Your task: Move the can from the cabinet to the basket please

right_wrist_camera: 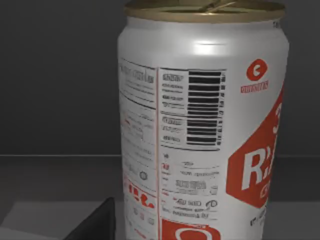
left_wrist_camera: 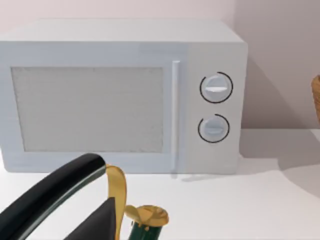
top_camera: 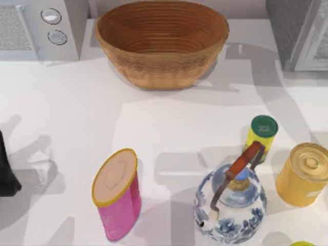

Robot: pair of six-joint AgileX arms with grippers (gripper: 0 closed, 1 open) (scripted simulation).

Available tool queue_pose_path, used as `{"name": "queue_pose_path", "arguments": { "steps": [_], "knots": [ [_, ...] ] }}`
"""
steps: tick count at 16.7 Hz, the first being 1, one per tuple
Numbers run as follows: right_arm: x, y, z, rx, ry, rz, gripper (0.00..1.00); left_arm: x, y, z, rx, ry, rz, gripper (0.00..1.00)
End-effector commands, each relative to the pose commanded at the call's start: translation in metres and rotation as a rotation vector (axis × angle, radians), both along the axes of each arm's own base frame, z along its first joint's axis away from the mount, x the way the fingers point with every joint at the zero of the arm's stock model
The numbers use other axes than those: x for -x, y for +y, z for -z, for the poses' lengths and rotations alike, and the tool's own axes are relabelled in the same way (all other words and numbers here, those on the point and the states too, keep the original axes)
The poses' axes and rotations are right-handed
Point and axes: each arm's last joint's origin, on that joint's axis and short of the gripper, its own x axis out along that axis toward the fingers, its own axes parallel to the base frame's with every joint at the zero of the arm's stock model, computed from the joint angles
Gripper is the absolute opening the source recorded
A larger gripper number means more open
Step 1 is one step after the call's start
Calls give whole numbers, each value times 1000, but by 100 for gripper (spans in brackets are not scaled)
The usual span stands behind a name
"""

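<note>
The can (right_wrist_camera: 200,125) looms close in the right wrist view. It is white-silver with red markings, a barcode and a dull gold top, and it stands upright on a grey floor against dark walls. A dark part of my right gripper (right_wrist_camera: 95,225) juts in low beside the can. The grey speckled cabinet (top_camera: 289,31) with its pale door frame stands at the table's back right. The brown wicker basket (top_camera: 161,66) sits at the back middle, with nothing seen inside it.
A white microwave (top_camera: 38,31) fills the back left. Along the front stand a pink canister (top_camera: 118,197), a blue-and-white teapot (top_camera: 230,205), a yellow bottle with a green cap (top_camera: 262,134) and a yellow tin (top_camera: 303,174). A black-handled kettle (left_wrist_camera: 75,200) stands before the microwave (left_wrist_camera: 120,95).
</note>
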Motion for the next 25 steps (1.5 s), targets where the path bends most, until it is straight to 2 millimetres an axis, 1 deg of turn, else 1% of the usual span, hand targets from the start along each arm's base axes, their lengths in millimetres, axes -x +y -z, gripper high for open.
{"name": "queue_pose_path", "arguments": {
  "steps": [2,6,8,10,15,17,20,25],
  "knots": [
    [-5,14,2,-1,-1,0,100,0,0,0,0,0,0,100],
    [-6,14,3,0,3,1,100,0,0,0,0,0,0,100],
    [-10,15,2,-1,1,1,100,0,0,0,0,0,0,100],
    [-21,16,1,-1,-1,0,100,0,0,0,0,0,0,100],
    [-59,16,1,-1,-1,0,100,0,0,0,0,0,0,100],
    [-66,15,1,-1,-1,0,100,0,0,0,0,0,0,100],
    [-66,15,1,-1,-1,0,100,0,0,0,0,0,0,100],
    [-66,15,1,-1,-1,0,62,0,0,0,0,0,0,100]
  ]
}}
